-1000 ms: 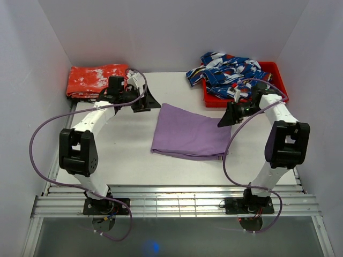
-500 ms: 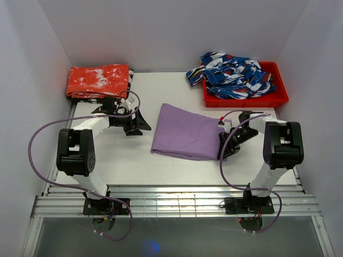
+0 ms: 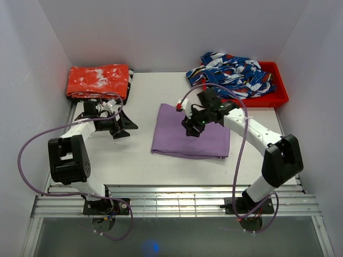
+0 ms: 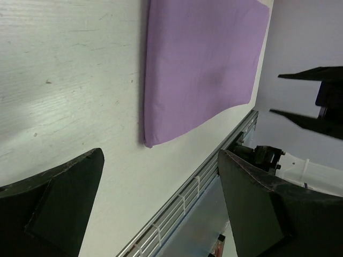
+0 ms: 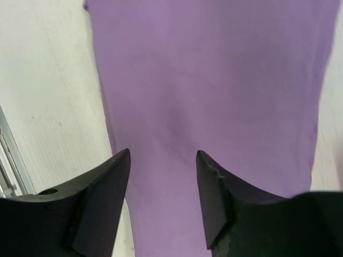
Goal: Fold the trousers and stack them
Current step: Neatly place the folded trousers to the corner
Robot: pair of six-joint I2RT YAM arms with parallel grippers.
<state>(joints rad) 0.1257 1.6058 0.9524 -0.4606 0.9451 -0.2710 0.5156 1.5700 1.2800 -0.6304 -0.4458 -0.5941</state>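
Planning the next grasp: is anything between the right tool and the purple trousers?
Nothing visible does. The right tool hangs open directly over the folded trousers, with only bare purple cloth showing between its fingers. The left tool is off to the side.

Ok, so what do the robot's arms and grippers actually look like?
The left arm and right arm have white links with bulky black joint housings. A thin purple cable loops loosely off each. The left gripper and right gripper carry matte black, wedge-shaped fingers.
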